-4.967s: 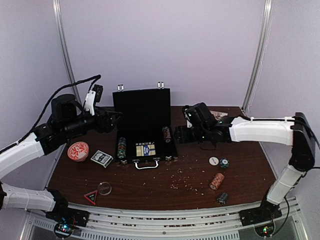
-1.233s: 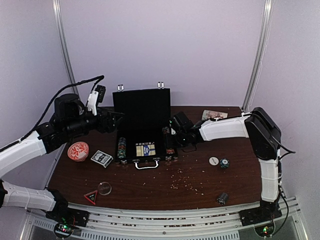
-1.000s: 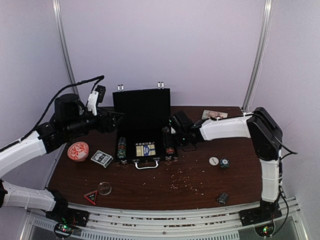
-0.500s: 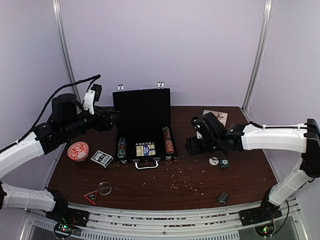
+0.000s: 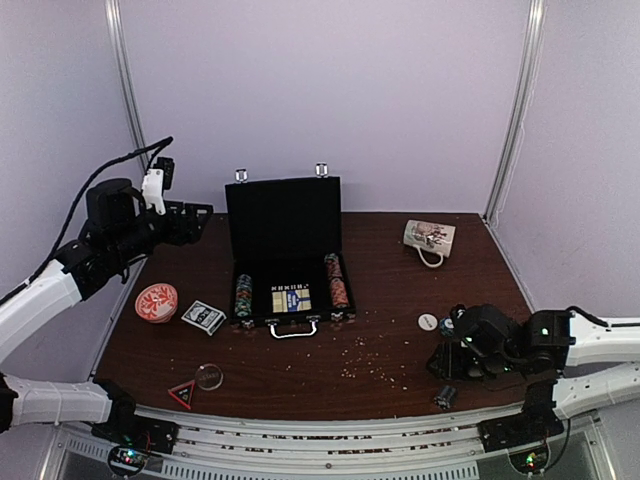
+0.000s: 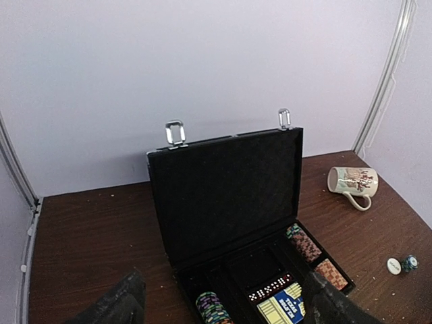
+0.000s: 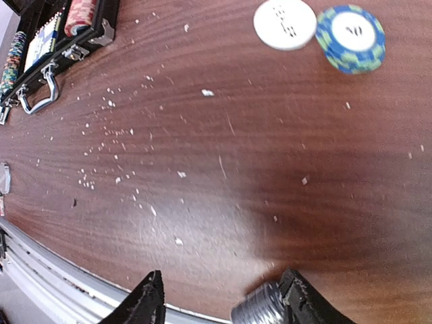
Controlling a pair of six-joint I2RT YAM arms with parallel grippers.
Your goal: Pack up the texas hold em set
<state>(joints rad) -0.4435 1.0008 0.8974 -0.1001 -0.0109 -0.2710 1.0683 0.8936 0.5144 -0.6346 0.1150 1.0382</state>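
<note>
The black briefcase stands open at the table's middle, lid upright. Its tray holds striped chip stacks at the left, more chip stacks at the right, and a boxed card deck with dice. Another deck box lies left of the case. A white button and a blue chip stack lie at the right. My right gripper is open, low over the near right, with a dark chip stack just inside its right finger. My left gripper hovers open, left of the lid.
An orange-red round dish sits at the left. A white printed mug lies on its side at the back right. A red triangle and a clear disc lie near the front left. Crumbs dot the wood near the front rail.
My right arm has drawn back from the briefcase to the near right, down by the dark chip stack. The orange chip stack now lies in the case. My left arm pulled back leftward.
</note>
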